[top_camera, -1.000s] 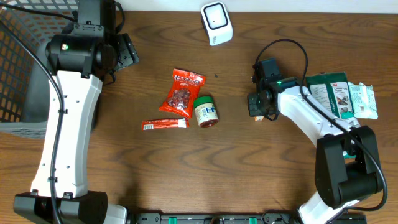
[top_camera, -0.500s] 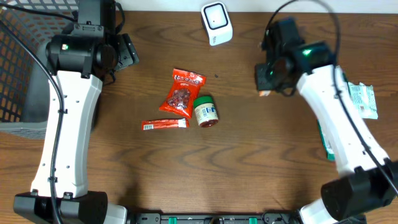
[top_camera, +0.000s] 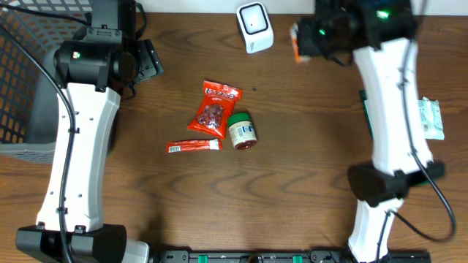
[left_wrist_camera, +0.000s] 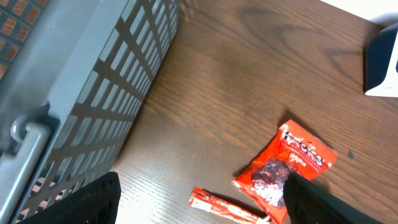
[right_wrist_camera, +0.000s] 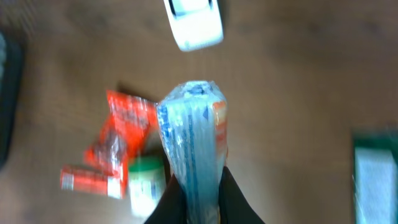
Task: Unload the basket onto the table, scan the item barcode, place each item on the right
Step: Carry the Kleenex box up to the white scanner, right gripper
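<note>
Over the last second the right arm (top_camera: 387, 95) has swung from the middle right of the dark wooden desk (top_camera: 292, 190) up to its back edge, carrying the item with it.

The grey wire basket (left_wrist_camera: 93, 93) stands at the far left. The left pincer (left_wrist_camera: 202, 186) hangs beside it with its jaws wide apart and nothing between them. At the right edge lies a flat green pouch, mostly hidden under the arm in the overhead view.

The white barcode scanner (top_camera: 254, 28) sits at the back centre. Mid-desk lie 3 untouched things: a red snack bag (top_camera: 213, 109), a small green-lidded jar (top_camera: 241, 131) touching its lower corner, and a thin red stick packet (top_camera: 194, 146) just left of the jar.

The right pincer (right_wrist_camera: 194, 193) is clamped on a clear crinkled plastic packet with an orange edge (right_wrist_camera: 191, 137). It holds the packet in the air, just to the right of the scanner.

The main risk is a failed read. The packet looks to be held edge-on, so its barcode may face away from the scanner window, and I cannot see where the code is printed. Slick film could also slip in the narrow grip. Closing in further could knock the scanner, since the 2 are already near.
</note>
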`<state>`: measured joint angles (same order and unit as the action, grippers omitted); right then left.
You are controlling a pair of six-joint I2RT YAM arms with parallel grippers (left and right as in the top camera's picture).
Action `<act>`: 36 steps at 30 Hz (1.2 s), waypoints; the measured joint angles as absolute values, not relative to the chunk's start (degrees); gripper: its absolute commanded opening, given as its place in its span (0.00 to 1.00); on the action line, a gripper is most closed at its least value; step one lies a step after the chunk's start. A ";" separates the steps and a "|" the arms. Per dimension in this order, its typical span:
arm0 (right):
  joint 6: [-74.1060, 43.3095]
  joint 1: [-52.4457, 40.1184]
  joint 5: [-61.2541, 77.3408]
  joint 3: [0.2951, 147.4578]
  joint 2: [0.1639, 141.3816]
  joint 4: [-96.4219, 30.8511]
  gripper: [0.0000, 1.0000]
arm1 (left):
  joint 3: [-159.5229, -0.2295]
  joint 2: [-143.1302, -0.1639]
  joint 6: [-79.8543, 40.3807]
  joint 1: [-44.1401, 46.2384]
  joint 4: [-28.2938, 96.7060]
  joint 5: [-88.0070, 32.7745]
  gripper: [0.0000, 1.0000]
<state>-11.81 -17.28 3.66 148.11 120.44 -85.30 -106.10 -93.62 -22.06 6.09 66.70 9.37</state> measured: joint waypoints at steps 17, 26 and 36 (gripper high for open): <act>-7.62 -20.03 -1.56 148.51 146.78 -50.37 0.01 | -106.10 -93.62 -22.06 6.09 66.67 9.37 0.84; -7.16 -20.05 -3.29 148.53 151.48 -41.95 0.01 | -106.10 -93.62 -22.06 6.09 66.65 9.37 0.84; -7.16 -20.05 -4.10 148.51 151.89 -40.40 0.01 | -106.10 -93.62 -22.06 6.09 66.67 9.37 0.84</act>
<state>-7.16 -20.05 -4.10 148.51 151.89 -40.40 -106.10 -93.62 -22.06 6.09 66.67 9.37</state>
